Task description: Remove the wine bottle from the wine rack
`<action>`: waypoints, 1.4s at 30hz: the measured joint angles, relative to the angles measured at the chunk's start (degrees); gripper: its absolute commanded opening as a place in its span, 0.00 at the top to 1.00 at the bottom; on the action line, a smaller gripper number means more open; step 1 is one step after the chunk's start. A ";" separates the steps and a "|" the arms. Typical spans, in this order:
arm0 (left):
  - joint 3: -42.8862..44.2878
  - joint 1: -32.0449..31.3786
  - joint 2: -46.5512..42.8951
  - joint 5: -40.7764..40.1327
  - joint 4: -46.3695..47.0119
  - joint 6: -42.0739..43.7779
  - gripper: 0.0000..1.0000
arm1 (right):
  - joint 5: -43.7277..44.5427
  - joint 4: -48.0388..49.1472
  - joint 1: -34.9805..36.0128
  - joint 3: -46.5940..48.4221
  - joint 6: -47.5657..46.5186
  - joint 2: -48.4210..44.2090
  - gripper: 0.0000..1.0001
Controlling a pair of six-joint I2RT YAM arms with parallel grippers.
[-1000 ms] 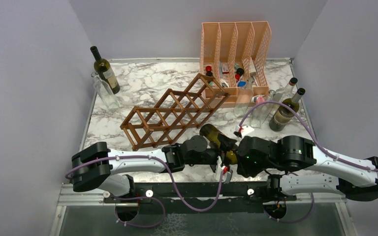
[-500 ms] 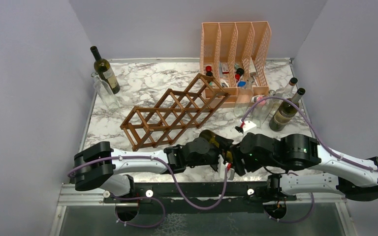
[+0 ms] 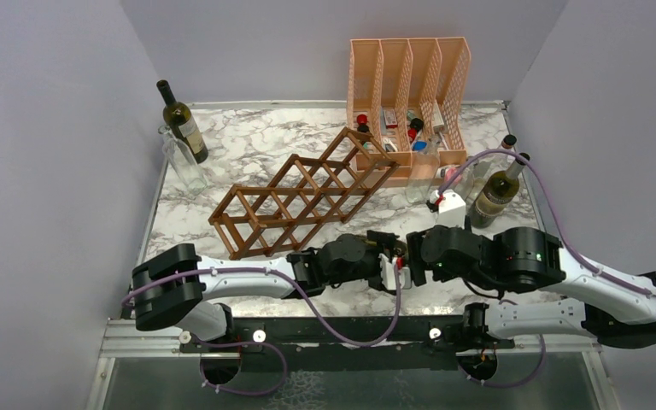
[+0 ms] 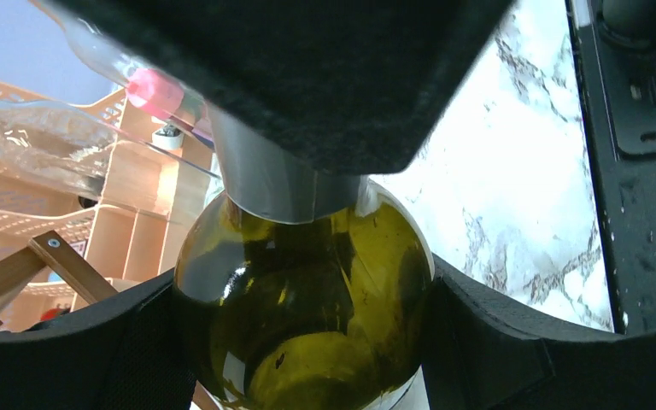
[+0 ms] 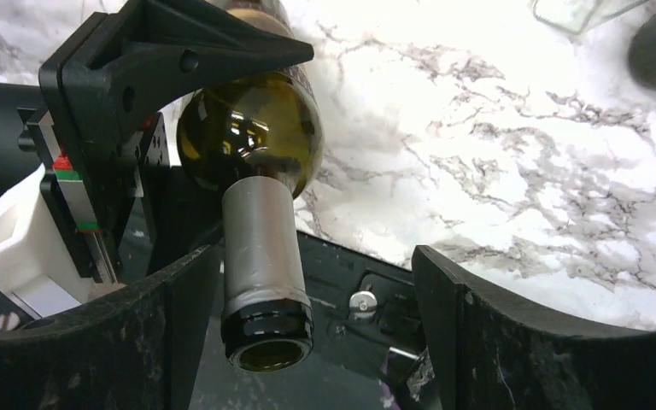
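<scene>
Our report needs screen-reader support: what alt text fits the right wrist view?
A green wine bottle, gripped around its body by the left gripper, points its uncorked neck toward the camera, inside the open right gripper, over a marble table.

No lettering can be read in any view. The upright wine bottle (image 3: 186, 128) at the back left carries a pale label, and the upright bottle (image 3: 494, 195) by the right edge carries another, both too small to make out. The green wine bottle (image 4: 303, 316) close to the wrist cameras shows only glass and a plain silver neck foil (image 5: 259, 248).
</scene>
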 measured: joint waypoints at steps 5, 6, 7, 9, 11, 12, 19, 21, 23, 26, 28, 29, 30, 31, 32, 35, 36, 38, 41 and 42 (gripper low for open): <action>1.92 1.38 0.42 0.02 0.28 -6.32 0.99 | 3.91 3.10 0.00 -1.22 -1.27 -1.79 0.23; 2.29 1.62 0.46 0.11 0.33 -7.58 0.99 | 4.70 4.31 -0.02 -1.75 -1.68 -2.19 0.26; 2.47 1.81 0.46 0.26 0.46 -8.66 0.99 | 5.40 5.40 -0.02 -2.27 -2.34 -2.56 0.28; 2.54 1.92 0.46 0.63 0.74 -10.36 0.99 | 6.86 8.20 0.00 -3.61 -3.85 -3.28 0.29; 2.54 2.01 0.52 1.05 0.59 -12.26 1.00 | 8.33 11.04 -0.02 -5.16 -5.38 -4.07 0.29; 2.54 2.05 0.59 1.25 0.46 -12.96 1.00 | 9.16 12.52 -0.02 -6.21 -6.23 -4.68 0.29; 2.54 2.67 0.85 2.40 0.20 -17.55 1.00 | 13.77 23.04 -0.07 -12.11 -10.86 -8.74 0.32; 2.54 2.67 0.85 2.62 0.20 -18.27 1.00 | 14.51 26.29 -0.13 -13.75 -12.17 -9.84 0.34; 2.54 2.84 0.85 2.84 0.13 -18.86 1.00 | 14.95 28.79 -0.13 -15.21 -12.79 -10.80 0.36; 2.54 3.28 0.85 3.15 -0.09 -19.67 1.00 | 15.72 32.33 -0.17 -17.18 -13.27 -11.56 0.47; 2.54 3.56 0.85 3.23 -0.24 -20.22 0.94 | 16.06 34.67 -0.17 -18.18 -13.53 -11.65 0.62; 2.54 3.67 0.85 3.19 -0.31 -20.50 0.86 | 16.06 35.91 -0.17 -18.62 -13.62 -11.58 0.72; 2.60 3.74 0.85 3.13 -0.42 -20.74 0.76 | 16.06 37.00 -0.13 -19.04 -13.75 -11.34 0.82; 2.73 3.76 0.85 3.06 -0.70 -21.03 0.65 | 16.04 38.01 -0.15 -19.34 -13.44 -10.91 0.93; 2.82 3.87 0.85 3.13 -1.05 -21.31 0.54 | 16.09 38.51 -0.11 -19.43 -13.64 -10.58 0.98; 2.89 4.22 0.83 2.99 -0.55 -21.66 0.23 | 16.50 39.34 -0.28 -19.43 -13.81 -10.38 0.99; 2.89 4.24 0.81 2.97 -0.50 -21.66 0.06 | 16.63 39.50 -0.26 -19.43 -13.84 -10.38 0.99; 2.89 4.26 0.81 2.93 -0.46 -21.57 0.01 | 16.85 39.52 -0.26 -19.43 -13.77 -10.38 0.99; 2.95 4.28 0.37 1.84 0.85 -21.11 0.01 | 18.21 38.86 -0.28 -19.43 -13.42 -9.68 0.99; 3.17 4.09 0.13 1.79 1.62 -20.85 0.01 | 18.67 38.71 -0.26 -19.43 -13.27 -8.68 0.99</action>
